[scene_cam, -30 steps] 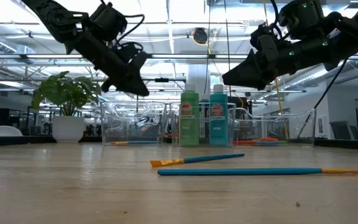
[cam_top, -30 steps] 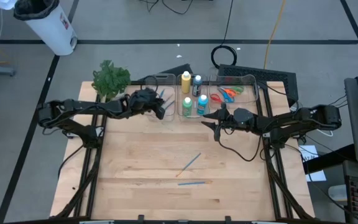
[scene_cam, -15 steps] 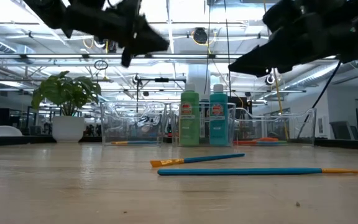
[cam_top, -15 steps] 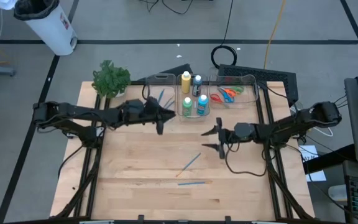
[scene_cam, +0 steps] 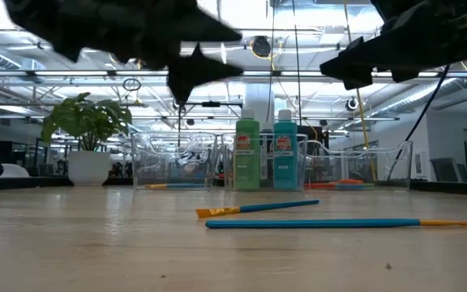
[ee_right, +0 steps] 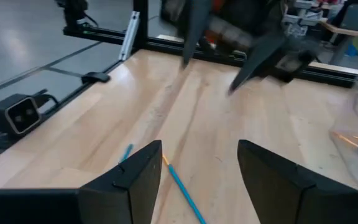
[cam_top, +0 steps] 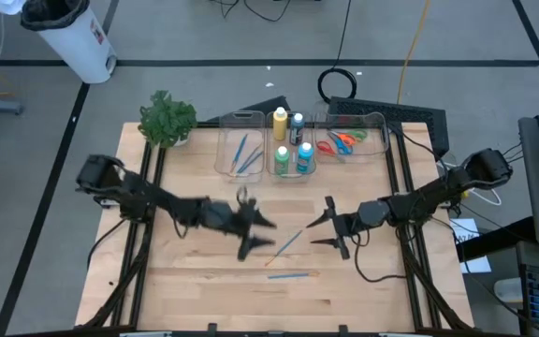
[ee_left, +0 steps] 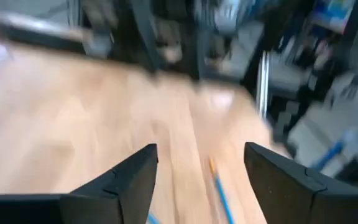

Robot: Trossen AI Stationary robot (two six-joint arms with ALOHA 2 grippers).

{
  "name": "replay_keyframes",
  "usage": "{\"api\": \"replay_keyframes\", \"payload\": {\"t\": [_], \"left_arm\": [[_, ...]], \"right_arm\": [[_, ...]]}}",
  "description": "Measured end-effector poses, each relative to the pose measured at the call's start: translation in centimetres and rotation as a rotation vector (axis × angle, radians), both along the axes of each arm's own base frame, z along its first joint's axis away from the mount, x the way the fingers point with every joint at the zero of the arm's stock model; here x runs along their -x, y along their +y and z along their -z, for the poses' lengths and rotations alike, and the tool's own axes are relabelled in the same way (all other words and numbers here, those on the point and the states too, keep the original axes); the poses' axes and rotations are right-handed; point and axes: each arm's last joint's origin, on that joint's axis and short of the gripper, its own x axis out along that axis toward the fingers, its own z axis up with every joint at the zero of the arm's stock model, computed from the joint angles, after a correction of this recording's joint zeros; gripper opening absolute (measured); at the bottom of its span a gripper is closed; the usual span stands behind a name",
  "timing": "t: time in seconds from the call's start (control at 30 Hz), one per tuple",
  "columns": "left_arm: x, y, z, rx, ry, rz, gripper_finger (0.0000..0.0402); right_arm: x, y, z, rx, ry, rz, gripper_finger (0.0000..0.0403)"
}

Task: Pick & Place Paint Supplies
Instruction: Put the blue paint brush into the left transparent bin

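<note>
Two thin blue paintbrushes with orange tips lie flat on the wooden table: one slanted (cam_top: 288,243), one level nearer the front edge (cam_top: 288,275); they also show in the low view, the slanted brush (scene_cam: 258,208) behind the level brush (scene_cam: 331,222). My left gripper (cam_top: 262,236) hovers open just left of the slanted brush, above the table. My right gripper (cam_top: 314,232) hovers open just right of it, and its wrist view looks down on that brush (ee_right: 182,183). In the left wrist view a brush (ee_left: 219,190) lies ahead of the open fingers. Neither gripper holds anything.
Three clear bins stand in a row at the far edge: one with brushes (cam_top: 241,154), one with paint bottles (cam_top: 291,145), one with scissors (cam_top: 344,140). A potted plant (cam_top: 167,120) stands at the far left corner. Bare wood lies around the two loose brushes.
Both grippers have come away from the bins toward the table's near edge and toward the slanted brush, one on each side of it. My left gripper has opened on the way. The brushes on the table have not moved.
</note>
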Motion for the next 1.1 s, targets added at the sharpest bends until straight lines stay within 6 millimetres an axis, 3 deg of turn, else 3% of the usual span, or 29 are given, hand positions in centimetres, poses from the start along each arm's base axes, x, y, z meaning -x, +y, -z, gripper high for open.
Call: {"api": "replay_keyframes", "payload": {"t": [0.2, 0.53, 0.67, 0.87, 1.1], "left_arm": [[-0.8, -4.1, 4.8, -0.125, 0.129, -0.063, 0.0255], [-3.4, -6.8, 9.5, -0.171, 0.480, -0.221, 0.0255], [-4.0, -7.2, 10.1, -0.186, 0.555, -0.250, 0.0255], [-3.3, -6.8, 10.6, -0.203, 0.664, -0.294, 0.0243], [-3.0, -6.7, 10.9, -0.192, 0.696, -0.301, 0.0147]], "right_arm": [[0.2, 0.6, 0.0, -0.021, 0.005, -0.020, 0.0201], [0.2, 0.6, 0.0, -0.071, 0.021, -0.011, 0.0198], [0.2, 0.6, 0.1, -0.071, 0.031, -0.010, 0.0198], [0.3, 0.6, 0.3, -0.067, 0.043, -0.009, 0.0198], [0.3, 0.6, 0.3, -0.066, 0.043, -0.006, 0.0198]]}}
